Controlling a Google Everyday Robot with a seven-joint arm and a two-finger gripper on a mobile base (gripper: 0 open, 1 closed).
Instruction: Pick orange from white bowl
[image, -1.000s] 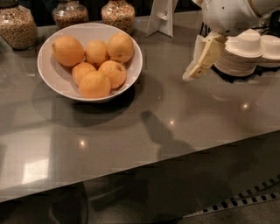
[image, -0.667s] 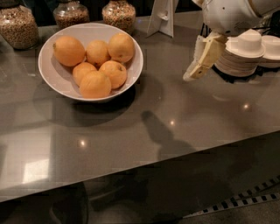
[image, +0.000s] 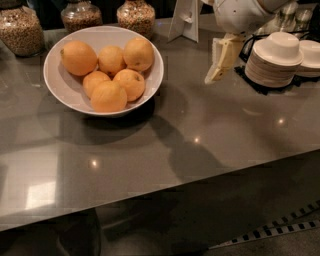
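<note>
The white bowl (image: 59, 86) sits on the grey counter at the left and holds several oranges. The nearest orange (image: 107, 96) lies at the front of the pile, and a brighter, larger one (image: 78, 57) lies at the back left. My gripper (image: 211, 76) hangs from the white arm at the upper right. It points down and to the left, above the counter and well to the right of the bowl. It holds nothing.
Three glass jars of grains (image: 135, 15) stand behind the bowl. A white card stand (image: 186, 20) is at the back centre. A stack of small white plates and bowls (image: 274, 60) sits just right of the gripper. The counter's front edge (image: 165, 187) runs diagonally across the lower part of the view.
My gripper has shifted slightly to the left, toward the bowl. The bowl and the oranges have not moved.
</note>
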